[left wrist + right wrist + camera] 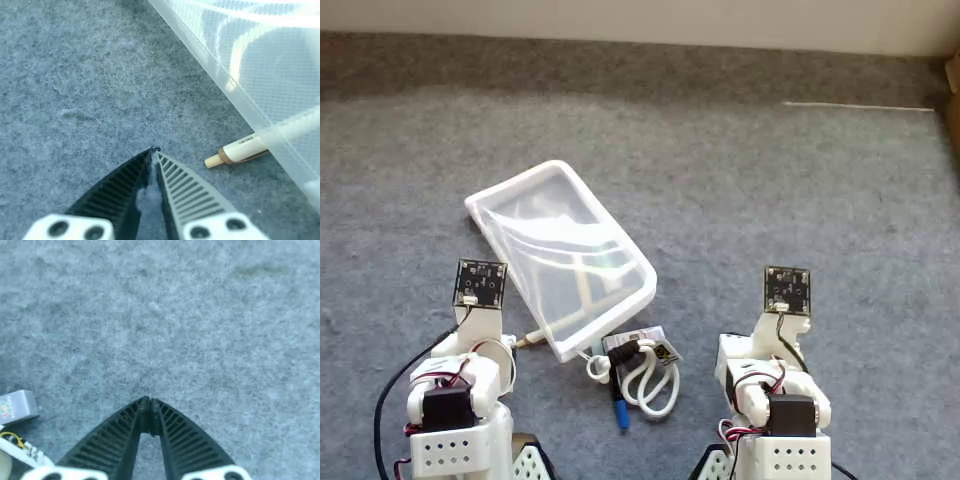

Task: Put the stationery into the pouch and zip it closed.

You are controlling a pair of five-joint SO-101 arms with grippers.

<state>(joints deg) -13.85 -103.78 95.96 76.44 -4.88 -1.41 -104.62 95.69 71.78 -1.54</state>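
Left gripper [154, 151]: jaws together, nothing between them, tips low over the grey felt [790, 180]. Right gripper [150, 404]: jaws likewise together and empty, over bare felt. Just beside my left tips lies the butt end of a cream pen [239, 150]; its barrel runs on behind the translucent wall of the pouch [260, 65], inside or underneath I cannot tell. In the high view the pouch [560, 205] lies flat and askew ahead of my left arm. Between my two arms, at the pouch's near corner, sit a small grey block [645, 341], a white looped cord [660, 388] and a blue stick [621, 413]. The block [17, 407] also lies near my right gripper.
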